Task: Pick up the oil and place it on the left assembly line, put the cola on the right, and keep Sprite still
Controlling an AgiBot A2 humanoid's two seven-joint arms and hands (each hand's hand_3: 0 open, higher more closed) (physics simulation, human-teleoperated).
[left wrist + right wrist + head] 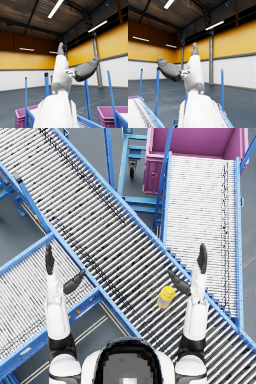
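Both arms are up and nothing is in hand; the left hand point(56, 275) hangs over the left assembly line point(25, 288) with fingers spread, empty; the right hand point(196, 277) is just as open, thumb out, gripping nothing. The oil bottle point(166, 296), yellow-capped, lies on the centre conveyor point(110, 228), near side, just beside that right hand but not touching it. So the oil has not been picked up; its trip to the left line remains. No cola or Sprite in sight; the right assembly line point(200, 203), running to a magenta bin point(195, 140), carries nothing.
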